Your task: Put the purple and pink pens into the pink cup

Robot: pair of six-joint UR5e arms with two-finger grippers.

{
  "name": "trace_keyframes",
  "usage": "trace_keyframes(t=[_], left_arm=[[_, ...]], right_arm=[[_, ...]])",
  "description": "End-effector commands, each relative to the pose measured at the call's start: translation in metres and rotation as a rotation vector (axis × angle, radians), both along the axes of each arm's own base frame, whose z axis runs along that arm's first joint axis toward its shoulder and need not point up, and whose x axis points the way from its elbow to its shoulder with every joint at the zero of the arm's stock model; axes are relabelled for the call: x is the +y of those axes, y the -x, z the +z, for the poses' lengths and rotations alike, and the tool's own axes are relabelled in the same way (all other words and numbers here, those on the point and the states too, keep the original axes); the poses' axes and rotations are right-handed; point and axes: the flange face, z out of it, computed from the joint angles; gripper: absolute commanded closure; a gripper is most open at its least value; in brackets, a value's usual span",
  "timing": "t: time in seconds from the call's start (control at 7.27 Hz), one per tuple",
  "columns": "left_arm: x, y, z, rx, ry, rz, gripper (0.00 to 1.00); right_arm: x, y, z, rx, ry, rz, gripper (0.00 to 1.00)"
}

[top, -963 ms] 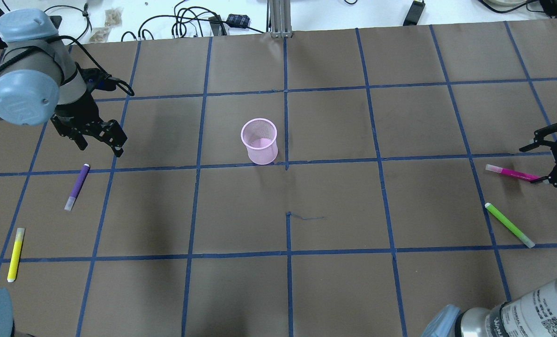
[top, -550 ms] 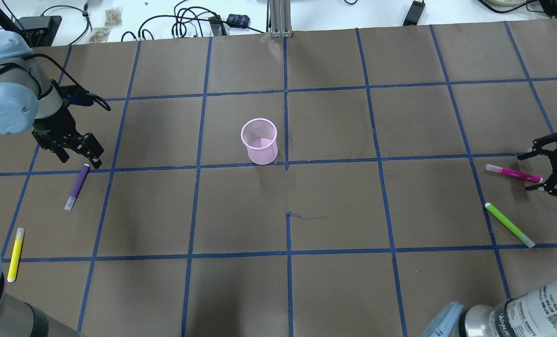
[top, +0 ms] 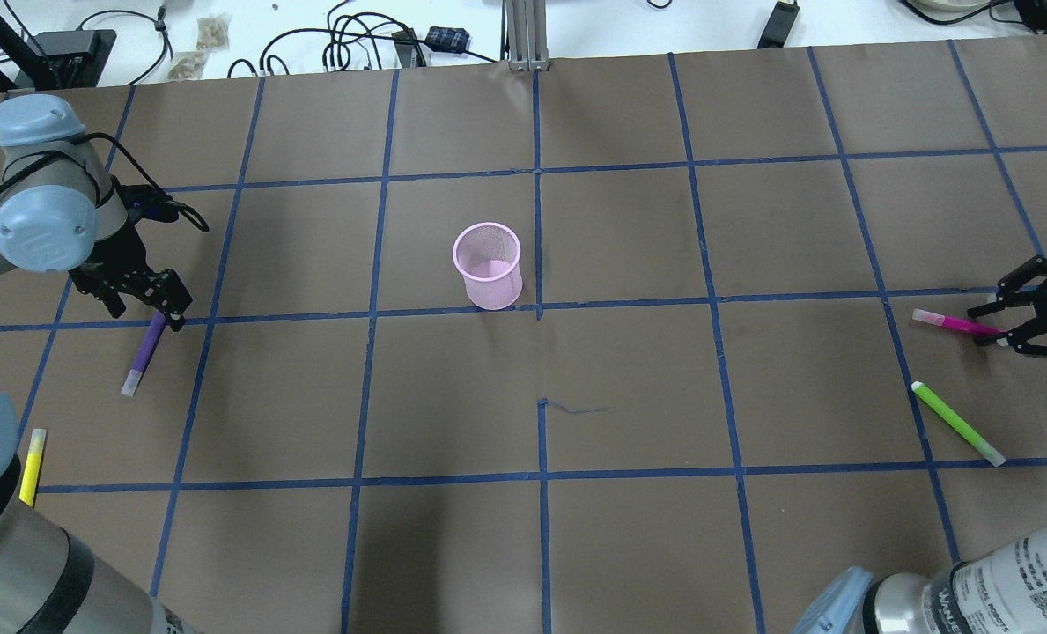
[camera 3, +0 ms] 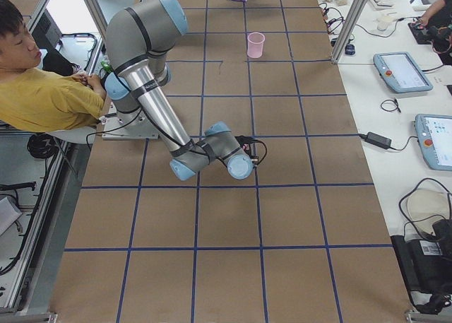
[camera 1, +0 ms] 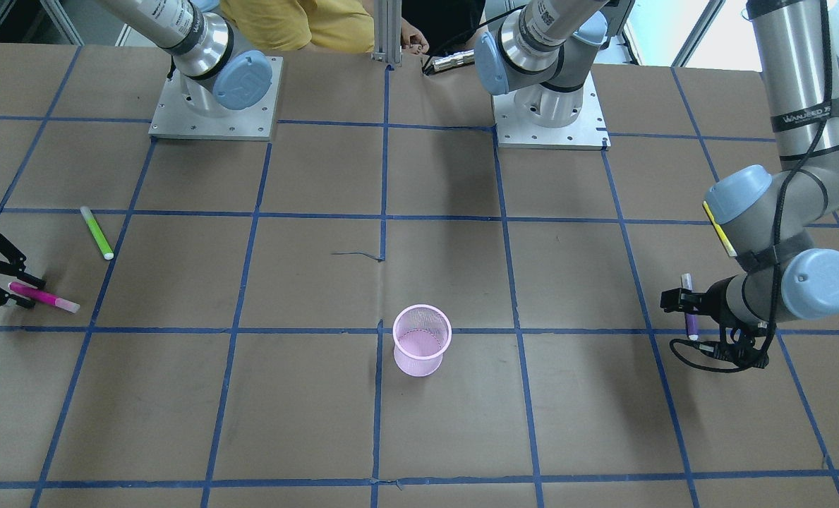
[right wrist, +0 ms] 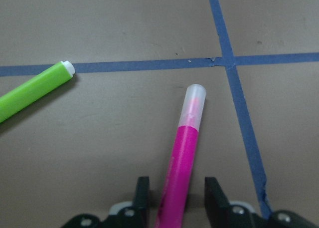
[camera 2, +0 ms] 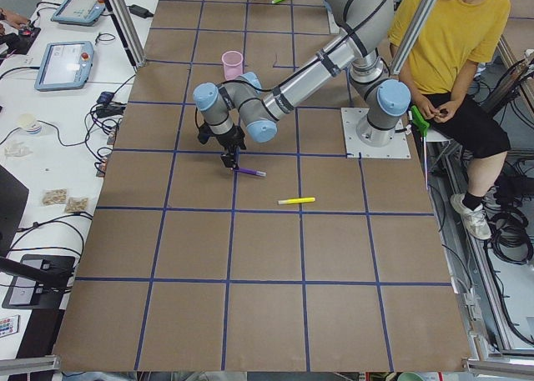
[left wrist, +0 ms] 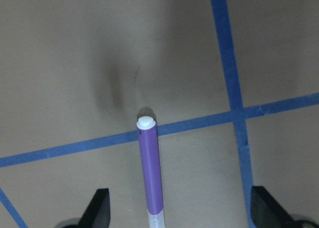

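Jaws astride purple pen (left wrist: 151,173), pink pen (right wrist: 179,173)

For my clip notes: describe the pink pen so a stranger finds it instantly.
On the brown, blue-taped table, go to the robot's right end. The magenta plastic pen with a clear cap lies within the closing right tool; the neighbouring pen is lime green.

Upright pink mesh cup (top: 488,269) central; purple pen (top: 142,355) and pink pen (top: 953,324) (both clear-capped) flat, far either side.
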Motion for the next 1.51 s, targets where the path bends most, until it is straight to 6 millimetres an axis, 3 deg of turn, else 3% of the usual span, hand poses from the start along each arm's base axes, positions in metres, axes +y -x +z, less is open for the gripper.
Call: trace_keyframes(t=[0.0,0.14,0.28,0.55,0.69,0.83,1.1,1.24,1.38], left_arm=[[-0.004,-0.003,-0.009,-0.004,-0.01,-0.005,0.0],[-0.005,-0.004,-0.014,-0.006,-0.006,-0.005,0.02],[-0.008,-0.005,-0.017,-0.013,0.011,-0.007,0.07],[-0.011,-0.006,-0.021,-0.012,0.02,-0.005,0.11],[-0.012,-0.006,-0.022,-0.017,0.029,-0.001,0.14],[-0.014,-0.007,-0.025,-0.023,0.035,0.002,0.24],[-0.014,-0.007,-0.025,-0.029,0.044,0.011,0.47],[-0.014,-0.007,-0.025,-0.025,0.045,0.01,0.64],[-0.015,-0.007,-0.024,-0.026,0.046,0.01,0.89]], right_arm=[[0.001,0.0,0.003,0.002,-0.002,-0.002,0.93],[-0.002,0.002,0.008,-0.006,-0.016,-0.044,0.94],[-0.003,-0.001,0.029,0.008,-0.03,-0.1,0.94],[-0.017,-0.041,0.082,0.039,-0.054,-0.175,1.0],[-0.035,-0.084,0.107,0.065,-0.047,-0.144,1.0],[-0.049,-0.138,0.134,0.104,-0.065,-0.129,1.0],[-0.059,-0.259,0.183,0.22,-0.119,-0.115,1.0],[-0.061,-0.322,0.199,0.269,-0.132,-0.118,1.0],[-0.06,-0.388,0.206,0.346,-0.122,-0.079,1.0]])
